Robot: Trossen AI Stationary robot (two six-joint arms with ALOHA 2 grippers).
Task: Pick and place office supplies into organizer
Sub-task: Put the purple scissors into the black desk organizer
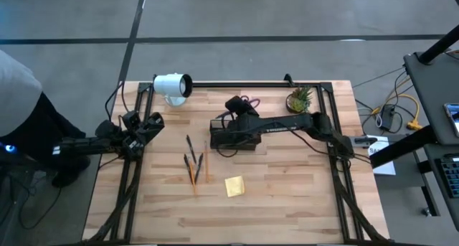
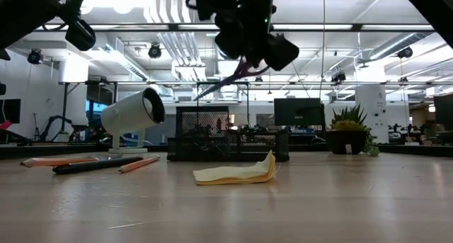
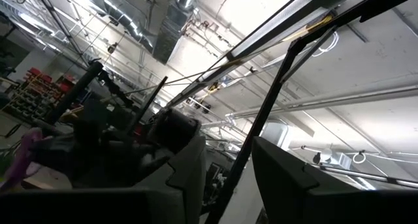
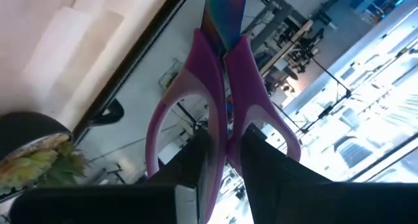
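Pencils (image 1: 194, 164): 2 loose; scissors (image 4: 219, 106): 1, in right gripper (image 4: 225, 162).

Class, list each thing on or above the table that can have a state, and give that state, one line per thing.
Scissors: blades closed, held in the air.
Right gripper: shut on the scissors, above the organizer.
Organizer: standing on the table.
Sticky-note pad: on the table, top sheet curled up.
Pencils: lying loose on the table.
Left gripper: open, empty.
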